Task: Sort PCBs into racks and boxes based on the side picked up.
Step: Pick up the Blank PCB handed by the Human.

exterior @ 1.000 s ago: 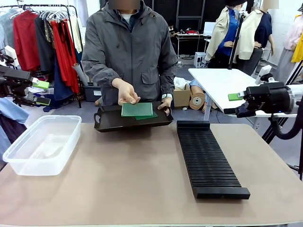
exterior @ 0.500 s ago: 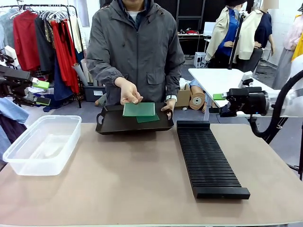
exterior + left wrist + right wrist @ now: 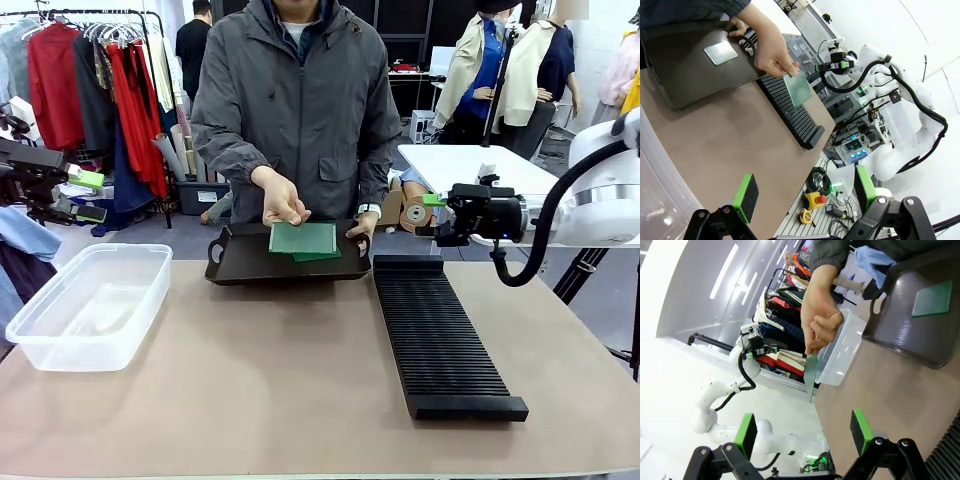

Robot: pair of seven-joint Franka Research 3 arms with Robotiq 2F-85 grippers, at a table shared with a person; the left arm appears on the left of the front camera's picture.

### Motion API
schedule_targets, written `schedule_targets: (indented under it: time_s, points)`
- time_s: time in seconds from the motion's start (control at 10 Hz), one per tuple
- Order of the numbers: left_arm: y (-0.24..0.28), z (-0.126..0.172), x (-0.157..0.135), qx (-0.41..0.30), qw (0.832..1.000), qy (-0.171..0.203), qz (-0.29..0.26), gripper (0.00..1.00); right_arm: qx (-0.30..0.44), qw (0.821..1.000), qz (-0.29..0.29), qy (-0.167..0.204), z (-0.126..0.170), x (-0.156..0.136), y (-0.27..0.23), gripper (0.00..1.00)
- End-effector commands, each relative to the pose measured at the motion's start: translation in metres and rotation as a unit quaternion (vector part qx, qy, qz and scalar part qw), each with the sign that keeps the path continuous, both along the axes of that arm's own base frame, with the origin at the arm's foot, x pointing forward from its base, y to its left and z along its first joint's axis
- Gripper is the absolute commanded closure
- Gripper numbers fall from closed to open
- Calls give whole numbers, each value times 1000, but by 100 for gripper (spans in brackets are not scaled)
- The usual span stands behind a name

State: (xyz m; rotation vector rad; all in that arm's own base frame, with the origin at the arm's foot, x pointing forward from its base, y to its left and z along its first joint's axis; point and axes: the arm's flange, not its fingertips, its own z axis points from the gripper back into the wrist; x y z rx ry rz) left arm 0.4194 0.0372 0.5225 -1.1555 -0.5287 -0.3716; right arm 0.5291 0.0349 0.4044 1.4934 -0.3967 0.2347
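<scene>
The step in hand looks like the handover. The person's hand (image 3: 283,205) holds 1 thin green rectangular circuit board (image 3: 303,238) by an edge above the shallow black handled tray (image 3: 225,268), where a 2nd green board (image 3: 932,299) lies flat. The right tool (image 3: 432,215) hangs near the far end of the long black slotted rack (image 3: 440,335), jaws wide apart and empty, pointed at the offered board but apart from it. The left tool (image 3: 805,195) is also open and empty, out beyond the clear plastic tub (image 3: 90,305) on the counter (image 3: 280,390). Next, I judge, the right tool must close the gap, line up with the board's free edge and pinch it. The side it takes should decide rack or tub.
</scene>
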Motion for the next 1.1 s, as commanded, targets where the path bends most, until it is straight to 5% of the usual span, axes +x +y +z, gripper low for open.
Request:
schedule_targets:
  time_s: [0.0,0.4,1.0]
  points:
    - [1,2,-2,-6,1000,6,-2,0,-4,999,-11,37,2,26,14,0]
    - [1,2,-2,-6,1000,6,-2,0,-22,996,12,88,-18,56,44,0]
    - [1,2,-2,-6,1000,6,-2,0,-15,991,72,111,-42,71,89,0]
